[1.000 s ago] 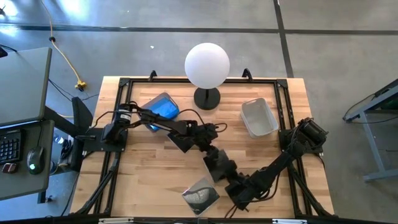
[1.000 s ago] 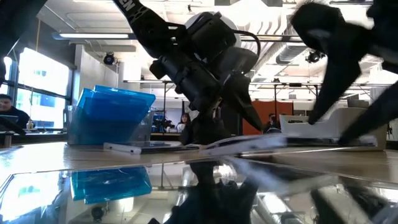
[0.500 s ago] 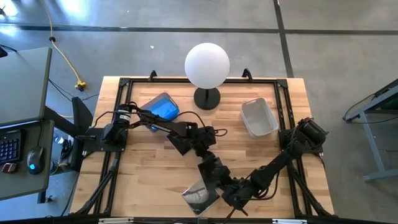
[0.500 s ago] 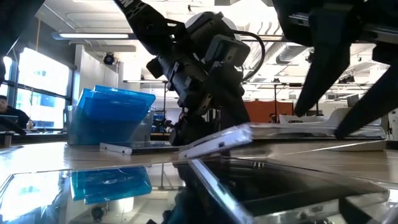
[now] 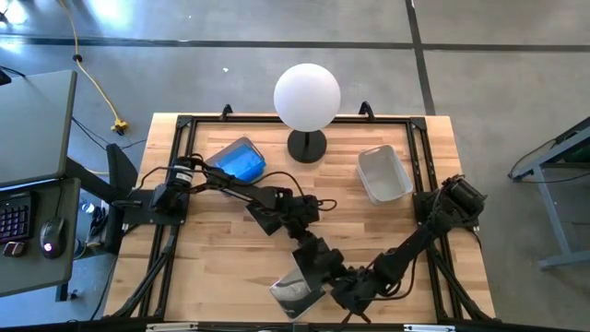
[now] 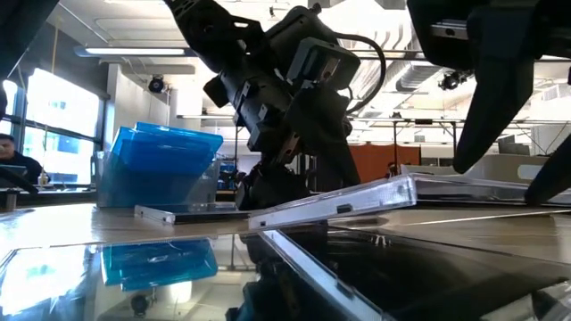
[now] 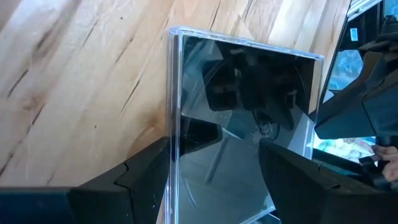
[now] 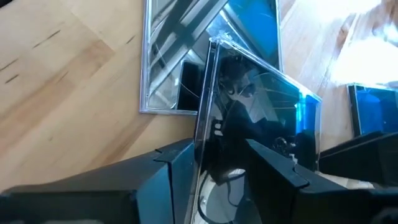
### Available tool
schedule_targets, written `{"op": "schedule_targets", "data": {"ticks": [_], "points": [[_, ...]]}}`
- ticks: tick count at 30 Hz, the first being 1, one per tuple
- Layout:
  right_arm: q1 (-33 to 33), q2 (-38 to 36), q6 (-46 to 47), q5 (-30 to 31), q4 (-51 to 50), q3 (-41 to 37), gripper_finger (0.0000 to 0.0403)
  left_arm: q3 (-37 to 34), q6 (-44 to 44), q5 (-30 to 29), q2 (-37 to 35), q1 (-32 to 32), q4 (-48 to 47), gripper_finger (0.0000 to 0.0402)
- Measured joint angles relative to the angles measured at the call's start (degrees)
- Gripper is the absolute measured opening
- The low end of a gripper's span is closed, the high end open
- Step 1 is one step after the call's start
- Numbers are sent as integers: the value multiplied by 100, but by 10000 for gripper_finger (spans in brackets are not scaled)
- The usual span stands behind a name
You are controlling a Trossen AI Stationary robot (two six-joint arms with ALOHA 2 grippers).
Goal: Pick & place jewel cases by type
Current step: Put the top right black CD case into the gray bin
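The right gripper [image 8: 211, 168] has its jaws part open around a dark jewel case [image 8: 261, 130], tilted for carrying, just above another dark case [image 5: 297, 290] lying on the tabletop [image 5: 212, 240]. Beside it, the left gripper [image 7: 214, 152] jaws straddle the same dark case [image 7: 249, 106]; whether they grip, I cannot tell.

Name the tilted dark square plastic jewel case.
The dark case at the left gripper and right gripper, one edge raised; the front-edge case lies flat.

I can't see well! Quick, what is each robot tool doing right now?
Left tool: straddling a dark jewel case.
Right tool: part open around the same dark jewel case, tilted up.
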Motion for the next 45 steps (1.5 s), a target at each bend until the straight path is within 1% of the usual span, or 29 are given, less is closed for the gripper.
{"op": "schedule_targets", "data": {"ticks": [5,14,22,28,31,33,36,40,42,45], "points": [[-6,0,123,-21,-10,-1,134,0,0,-31,0,2,4,241],[-150,0,27,-386,-8,-1,134,-4,0,-56,2,17,0,241],[-150,0,10,-271,143,1,134,-9,-15,-59,3,26,-13,241],[-156,0,12,-680,180,1,134,-9,-7,-67,7,26,-15,241],[-156,0,1,-685,227,1,134,-9,0,-71,7,26,-19,241],[-156,0,-190,-703,295,1,134,-9,3,-80,7,1,-24,241],[-150,0,-848,-718,472,1,134,-11,7,-74,7,-17,-24,241],[-170,0,-1837,-809,773,1,134,-13,174,180,7,-9,-42,241],[-198,0,-2149,-981,876,1,134,-14,196,558,11,-3,-42,241],[-264,0,-2259,-1434,1007,1,134,-24,327,1224,22,-7,-50,241]]}}
